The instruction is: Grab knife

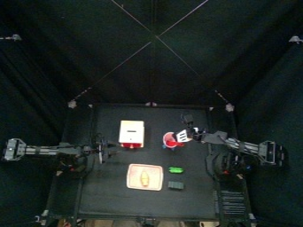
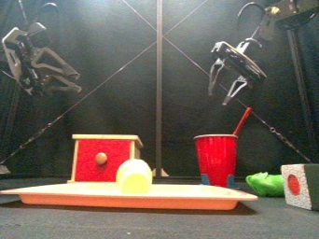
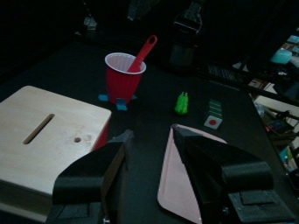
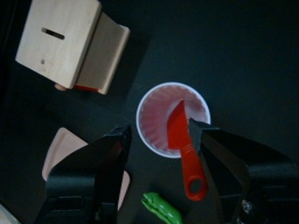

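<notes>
The knife (image 4: 183, 144) is red and stands blade down in a red cup (image 4: 152, 118) near the middle of the table, its handle sticking out over the rim. The front view shows the knife (image 2: 240, 121) leaning out of the cup (image 2: 215, 159). My right gripper (image 4: 162, 136) hangs open above the cup, one jaw on each side of the knife and clear of it. From the front the right gripper (image 2: 233, 79) sits well above the handle. My left gripper (image 3: 149, 144) is open and empty, high at the left (image 2: 32, 61), far from the knife (image 3: 145, 52).
A wooden box (image 2: 104, 159) with a red front stands left of the cup. A pale tray (image 2: 50, 193) at the front holds a yellowish lump (image 2: 133, 175). A green object (image 2: 264, 182) and a small cube (image 2: 299, 185) with a red dot lie front right.
</notes>
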`<state>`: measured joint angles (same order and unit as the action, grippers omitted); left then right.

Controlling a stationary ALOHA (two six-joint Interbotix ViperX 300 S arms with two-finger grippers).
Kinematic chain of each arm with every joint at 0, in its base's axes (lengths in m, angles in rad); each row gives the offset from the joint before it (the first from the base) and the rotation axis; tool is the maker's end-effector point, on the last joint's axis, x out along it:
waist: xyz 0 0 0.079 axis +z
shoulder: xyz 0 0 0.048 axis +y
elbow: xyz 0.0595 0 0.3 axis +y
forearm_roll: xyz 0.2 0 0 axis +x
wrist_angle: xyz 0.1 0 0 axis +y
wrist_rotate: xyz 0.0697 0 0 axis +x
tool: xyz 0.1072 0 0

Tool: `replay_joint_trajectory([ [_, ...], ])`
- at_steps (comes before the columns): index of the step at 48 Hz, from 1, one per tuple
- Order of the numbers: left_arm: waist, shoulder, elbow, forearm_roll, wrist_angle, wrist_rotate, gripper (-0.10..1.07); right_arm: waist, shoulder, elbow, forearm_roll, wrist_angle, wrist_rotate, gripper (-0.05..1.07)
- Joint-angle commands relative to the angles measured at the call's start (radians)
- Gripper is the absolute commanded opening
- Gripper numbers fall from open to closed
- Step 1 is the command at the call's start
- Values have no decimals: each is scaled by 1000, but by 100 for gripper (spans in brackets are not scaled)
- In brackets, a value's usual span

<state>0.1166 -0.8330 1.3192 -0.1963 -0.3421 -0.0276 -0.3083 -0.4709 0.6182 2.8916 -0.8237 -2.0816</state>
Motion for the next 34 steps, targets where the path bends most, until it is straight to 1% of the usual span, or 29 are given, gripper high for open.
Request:
replay_joint_trajectory([
  [1,2,2,-12,2,-3,2,81,-2,-20,-2,37,-15,-3,87],
  [16,2,2,-14,2,-3,3,81,6,2,77,94,-15,-5,87],
  [34,5,2,-12,2,-3,3,81,9,8,104,127,-15,-3,87],
])
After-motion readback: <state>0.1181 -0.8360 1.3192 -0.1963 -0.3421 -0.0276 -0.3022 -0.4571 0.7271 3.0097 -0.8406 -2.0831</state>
